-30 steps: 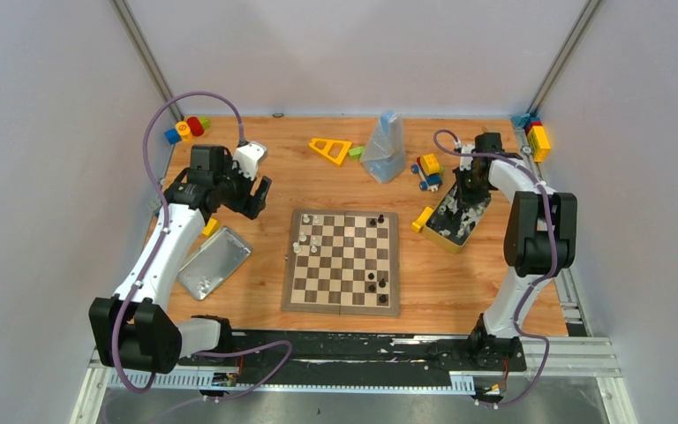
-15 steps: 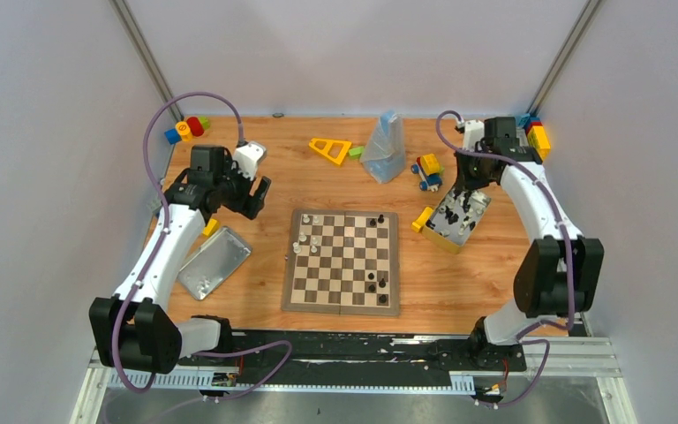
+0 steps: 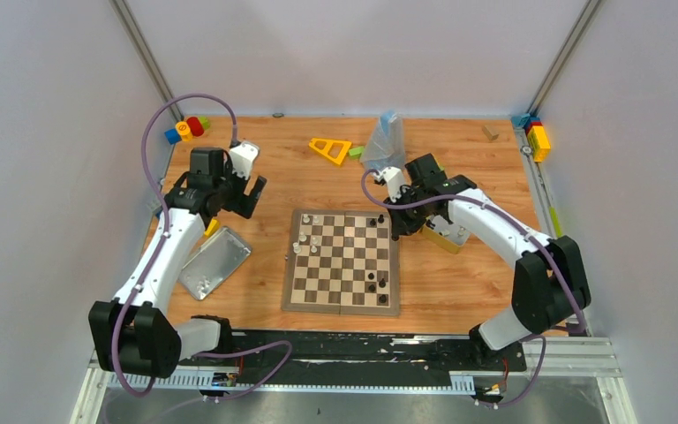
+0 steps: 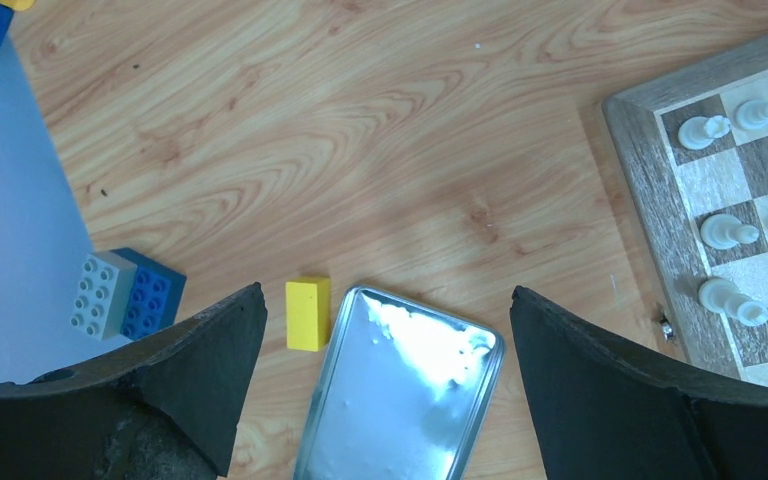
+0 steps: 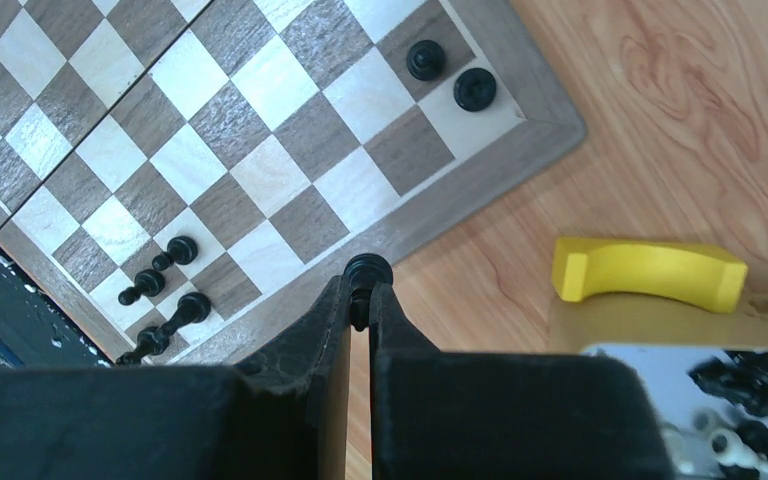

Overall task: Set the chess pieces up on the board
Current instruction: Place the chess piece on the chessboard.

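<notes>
Our right gripper (image 5: 363, 305) is clenched on a black piece (image 5: 368, 270) over the board's (image 5: 460, 188) right border; free squares (image 5: 290, 75) lie at ten o'clock; our left gripper (image 4: 388, 300), released, is farther away

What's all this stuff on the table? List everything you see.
board: one, brown and cream checks, table centre
white chess pieces: about six, cream, board's far left corner
black chess pieces: several, black, board's right side
held piece: one, black, pinched above board's right edge
tin box: one, yellow-sided, right of board, more pieces inside
lid: one, silver, left of board
toy blocks: many, mixed colours, far corners and scattered about
triangle: one, yellow, far side
plastic bag: one, clear, far side
left gripper: one, black, open, left of board
right gripper: one, black, shut on held piece
</notes>
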Robot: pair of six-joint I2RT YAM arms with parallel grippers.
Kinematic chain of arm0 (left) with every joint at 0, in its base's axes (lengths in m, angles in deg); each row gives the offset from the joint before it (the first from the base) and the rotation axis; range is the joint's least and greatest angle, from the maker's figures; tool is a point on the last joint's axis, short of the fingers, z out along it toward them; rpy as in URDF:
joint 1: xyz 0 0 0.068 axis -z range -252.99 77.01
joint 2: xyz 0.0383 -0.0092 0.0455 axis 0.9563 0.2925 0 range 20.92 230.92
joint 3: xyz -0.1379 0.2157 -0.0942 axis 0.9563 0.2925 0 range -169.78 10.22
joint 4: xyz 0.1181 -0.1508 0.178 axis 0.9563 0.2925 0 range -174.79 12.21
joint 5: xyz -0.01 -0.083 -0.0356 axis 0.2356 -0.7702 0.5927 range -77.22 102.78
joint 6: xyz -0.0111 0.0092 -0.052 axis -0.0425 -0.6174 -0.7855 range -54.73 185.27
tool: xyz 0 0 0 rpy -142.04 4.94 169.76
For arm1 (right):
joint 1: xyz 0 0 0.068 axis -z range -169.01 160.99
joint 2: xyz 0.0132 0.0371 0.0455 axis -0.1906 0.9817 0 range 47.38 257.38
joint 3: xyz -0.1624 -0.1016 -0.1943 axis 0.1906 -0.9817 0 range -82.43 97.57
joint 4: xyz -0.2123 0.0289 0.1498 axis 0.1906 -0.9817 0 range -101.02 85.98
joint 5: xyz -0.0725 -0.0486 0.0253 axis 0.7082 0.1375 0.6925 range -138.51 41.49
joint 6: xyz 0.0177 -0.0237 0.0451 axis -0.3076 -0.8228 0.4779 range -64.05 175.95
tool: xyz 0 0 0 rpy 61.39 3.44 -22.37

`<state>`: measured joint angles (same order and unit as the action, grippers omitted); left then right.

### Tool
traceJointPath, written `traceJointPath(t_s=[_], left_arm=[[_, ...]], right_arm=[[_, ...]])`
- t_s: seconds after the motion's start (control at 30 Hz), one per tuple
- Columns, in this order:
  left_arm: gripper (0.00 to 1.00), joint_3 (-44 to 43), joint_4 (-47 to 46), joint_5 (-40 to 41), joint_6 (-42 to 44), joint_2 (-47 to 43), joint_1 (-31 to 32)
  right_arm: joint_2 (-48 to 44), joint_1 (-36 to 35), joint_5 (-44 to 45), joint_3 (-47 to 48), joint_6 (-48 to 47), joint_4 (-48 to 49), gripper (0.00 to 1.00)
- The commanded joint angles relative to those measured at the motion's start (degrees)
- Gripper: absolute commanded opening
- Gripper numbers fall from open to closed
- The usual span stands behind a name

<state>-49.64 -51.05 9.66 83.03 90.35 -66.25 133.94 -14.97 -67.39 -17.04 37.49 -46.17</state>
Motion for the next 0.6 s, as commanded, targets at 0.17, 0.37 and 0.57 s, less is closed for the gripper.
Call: traceJointPath(t_s=[0.17,0.37,0.57], left_arm=[[1.0,0.27,-3.15,2.99,-0.36,-1.72,0.11],[1.0,0.48,-3.14,3.01,-0.12,-1.71,0.12],[1.0,0.74,-3.3,2.96,0.07,-1.67,0.12]], right_arm=[[4.38,-4.59,-1.75,-0.15,-1.05,7.24,0.0],[6.8,-6.65,0.5,-0.17,-1.14,9.05,0.0],[8.1,-7.49,3.58,-0.08,-1.66,9.7,0.0]])
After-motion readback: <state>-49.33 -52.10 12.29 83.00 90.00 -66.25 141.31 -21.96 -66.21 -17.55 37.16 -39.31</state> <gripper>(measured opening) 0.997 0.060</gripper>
